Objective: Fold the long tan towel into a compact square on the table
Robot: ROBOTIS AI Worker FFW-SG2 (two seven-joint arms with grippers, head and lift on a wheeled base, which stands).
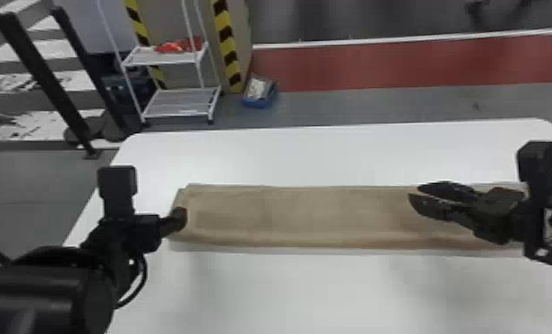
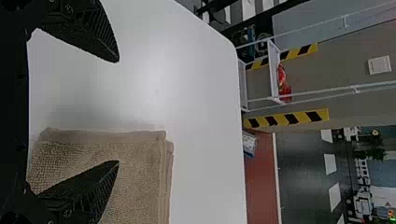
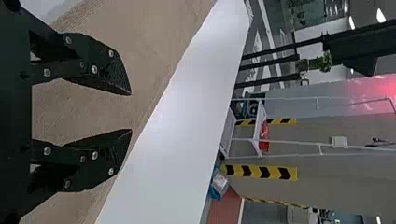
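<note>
Tan towel (image 1: 288,215): flat on the white surface (image 1: 332,151), one long strip running left to right. Layered edges visible at its left end, so it's already doubled over. Long sides roughly straight; right end partly hidden behind the right arm.

Left pincer (image 1: 180,217): at the towel's left end. Fingers spread wide, nothing between them; in the left wrist view, one is over the towel, the other over bare surface past that end. Contact: can't tell.

Right pincer (image 1: 414,192): above the towel's right part, pointing in toward the middle. Fingers partly closed, nothing pinched, both over tan cloth in the right wrist view.

Floor past the towel's far side, toward its left end: white two-shelf rack (image 1: 163,58), red item (image 1: 172,46) on the upper shelf. Yellow-black striped edging (image 1: 227,42) by the rack. Blue box (image 1: 259,104) on the floor to the rack's right, pale stuff inside. Red floor band (image 1: 377,66) beyond the towel's middle and right. Dark posts (image 1: 34,71) off beyond the towel's left end.
</note>
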